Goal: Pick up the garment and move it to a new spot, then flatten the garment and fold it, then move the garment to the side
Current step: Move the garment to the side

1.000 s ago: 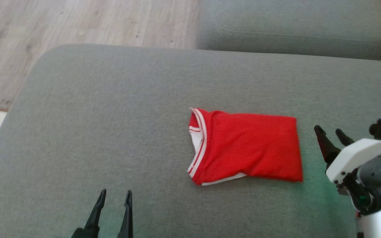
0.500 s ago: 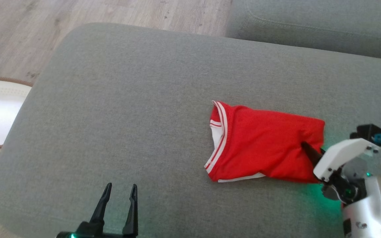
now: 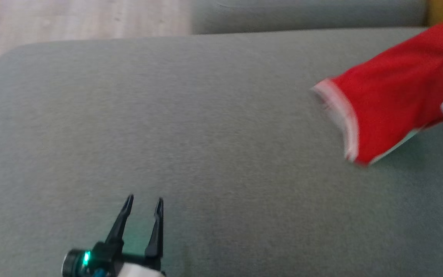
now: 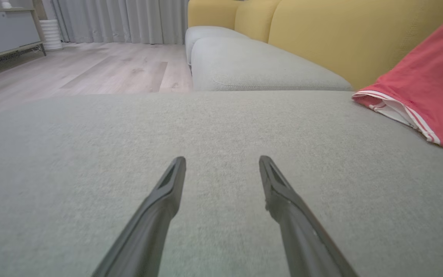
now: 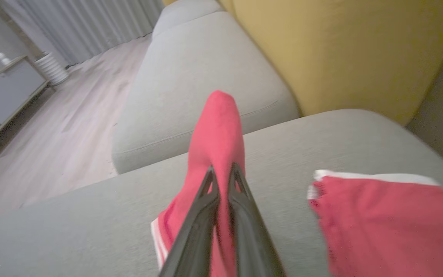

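Dark fingers of the right gripper [image 5: 222,169] pinch together on the red garment [image 5: 215,127], holding it up over the right side of the grey sofa [image 3: 206,115]. The left gripper [image 3: 142,204] hovers spread apart above the sofa's near edge.

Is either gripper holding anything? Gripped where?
Right gripper is shut on the red garment, pinching its plain end opposite the white-striped trim. Left gripper is open, empty.

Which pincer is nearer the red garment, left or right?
Right. The right pincer is shut on the red garment; the left pincer is open over the grey cushion, apart from it.
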Motion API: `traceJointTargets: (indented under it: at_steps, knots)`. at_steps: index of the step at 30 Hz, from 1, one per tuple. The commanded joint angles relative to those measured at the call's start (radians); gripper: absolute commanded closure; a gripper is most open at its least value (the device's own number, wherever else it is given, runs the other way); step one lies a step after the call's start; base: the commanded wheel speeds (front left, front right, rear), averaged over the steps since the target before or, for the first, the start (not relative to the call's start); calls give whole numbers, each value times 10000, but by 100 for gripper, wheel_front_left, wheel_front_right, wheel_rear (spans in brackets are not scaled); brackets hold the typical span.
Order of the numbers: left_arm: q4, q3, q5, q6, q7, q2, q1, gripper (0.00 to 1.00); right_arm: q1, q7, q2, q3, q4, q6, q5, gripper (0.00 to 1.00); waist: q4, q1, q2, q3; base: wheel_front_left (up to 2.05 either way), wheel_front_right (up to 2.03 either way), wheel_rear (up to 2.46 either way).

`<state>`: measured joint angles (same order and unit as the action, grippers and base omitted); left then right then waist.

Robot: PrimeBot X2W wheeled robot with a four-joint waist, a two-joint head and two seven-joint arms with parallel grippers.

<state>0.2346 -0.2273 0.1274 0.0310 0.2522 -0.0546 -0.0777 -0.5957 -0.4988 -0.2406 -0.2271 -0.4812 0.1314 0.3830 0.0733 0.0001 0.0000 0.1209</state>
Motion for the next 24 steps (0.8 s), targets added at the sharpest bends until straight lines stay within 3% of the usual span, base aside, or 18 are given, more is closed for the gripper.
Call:
traceJointTargets:
  at_steps: [1, 12, 15, 16, 17, 18, 24]
  knots:
    - [-299, 237, -115, 72, 95, 43, 553, 0, -627, -58, -427, -90, 438, -7, -190, 100, -573, -1, 0, 475, 0, 0, 0]
    - [-186, 228, -366, 234, 95, 43, 832, 0, -1367, -552, -1589, -1953, 208, -7, -1412, 100, -676, -1, 0, 1049, 0, 0, 0]
    - [-151, 311, -412, 275, 95, 43, 834, 0, -1359, -551, -1813, -2260, 59, -7, -1905, 66, -652, -1, 0, 1077, 0, 0, 0]
    - [-141, 339, -427, 285, 95, 43, 834, 0, -1339, -505, -1904, -2330, 41, -7, -2135, 60, -650, -1, 0, 1085, 0, 0, 0]
    - [-133, 369, -440, 294, 95, 42, 833, 0, -1323, -428, -1986, -2386, 31, -7, -2394, 18, -656, -1, 0, 1092, 0, 0, 0]
    - [-125, 399, -451, 304, 95, 42, 830, 0, -1320, -330, -2053, -2477, 14, -7, -2685, 0, -668, -1, 0, 1096, 0, 0, 0]
    - [-120, 438, -505, 332, 95, 42, 833, 0, -1237, 772, -2193, -2437, 192, -7, -4235, 0, -700, -1, 0, 1068, 0, 0, 0]
